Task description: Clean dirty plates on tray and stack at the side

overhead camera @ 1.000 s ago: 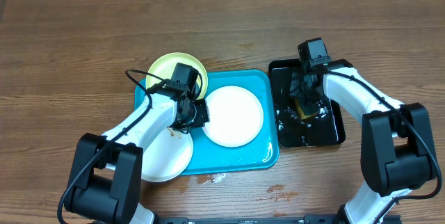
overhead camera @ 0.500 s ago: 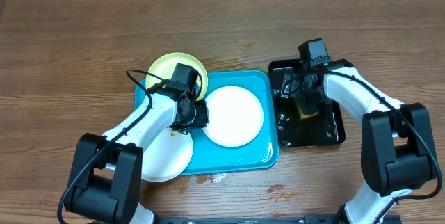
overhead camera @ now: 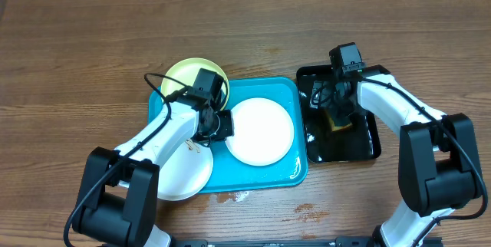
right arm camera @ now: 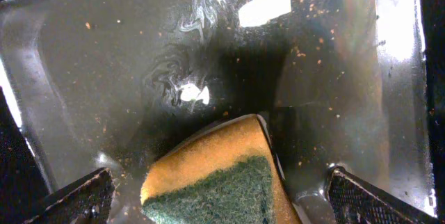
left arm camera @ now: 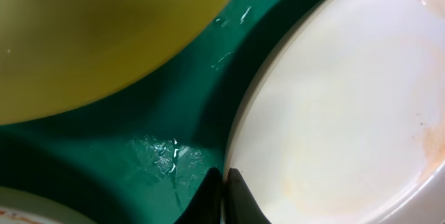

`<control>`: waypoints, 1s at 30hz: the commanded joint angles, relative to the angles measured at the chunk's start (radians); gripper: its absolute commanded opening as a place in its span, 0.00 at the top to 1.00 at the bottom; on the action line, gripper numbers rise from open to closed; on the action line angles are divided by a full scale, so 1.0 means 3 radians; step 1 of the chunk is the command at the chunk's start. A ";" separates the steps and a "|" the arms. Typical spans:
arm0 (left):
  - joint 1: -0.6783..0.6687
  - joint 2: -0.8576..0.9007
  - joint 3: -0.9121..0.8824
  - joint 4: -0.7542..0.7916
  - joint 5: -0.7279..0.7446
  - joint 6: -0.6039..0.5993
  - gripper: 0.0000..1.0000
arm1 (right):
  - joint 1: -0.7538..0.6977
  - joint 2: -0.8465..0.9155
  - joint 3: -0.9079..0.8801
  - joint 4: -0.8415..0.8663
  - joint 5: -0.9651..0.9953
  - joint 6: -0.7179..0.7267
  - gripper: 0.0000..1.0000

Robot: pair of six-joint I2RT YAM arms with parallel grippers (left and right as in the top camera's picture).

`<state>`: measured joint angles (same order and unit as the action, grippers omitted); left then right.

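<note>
Looking down on a wooden surface, a turquoise tray sits in the middle with a white plate lying flat inside it, toward the right. A yellow-green plate overlaps the tray's back left corner. A second white plate overlaps its front left edge and rests partly on the surface. The left gripper is at the left rim of the white plate. The wrist view shows its dark tips drawn almost together, pinching that rim, and faint orange-brown smears on the plate. Just right of the turquoise tray lies a glossy black tray, wet and flecked with specks. The right gripper is low inside it, spread wide. A yellow sponge topped with green scouring pad sits between its fingers, which stand clear of it on both sides.
</note>
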<state>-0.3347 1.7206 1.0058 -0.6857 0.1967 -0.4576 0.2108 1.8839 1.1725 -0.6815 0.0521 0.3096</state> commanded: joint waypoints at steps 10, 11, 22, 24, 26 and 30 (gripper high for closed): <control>-0.0361 -0.0078 0.0867 -0.0654 -0.1034 0.0161 0.96 | -0.0011 -0.0014 0.0039 0.0014 0.0022 -0.0010 0.00; -0.0408 -0.0078 0.0938 -0.0694 -0.1097 0.0184 0.96 | -0.0011 -0.0014 0.0039 0.0014 0.0022 -0.0010 0.00; -0.0968 -0.0106 0.1508 -0.1019 -0.2374 0.0182 0.96 | -0.0011 -0.0014 0.0039 0.0014 0.0022 -0.0010 0.00; -0.1092 -0.0123 0.1536 -0.1013 -0.2651 0.0179 0.96 | -0.0011 -0.0014 0.0039 0.0014 0.0022 -0.0010 0.00; -0.1226 -0.0134 0.1548 -0.1013 -0.2986 0.0179 0.96 | -0.0011 -0.0014 0.0039 0.0014 0.0022 -0.0010 0.00; -0.1513 -0.0136 0.1548 -0.1029 -0.3717 0.0179 0.96 | -0.0011 -0.0014 0.0039 0.0014 0.0022 -0.0010 0.00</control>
<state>-0.7288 1.7115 1.4429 -0.9901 -0.6453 -0.4114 0.2108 1.8839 1.1725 -0.6811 0.0525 0.3092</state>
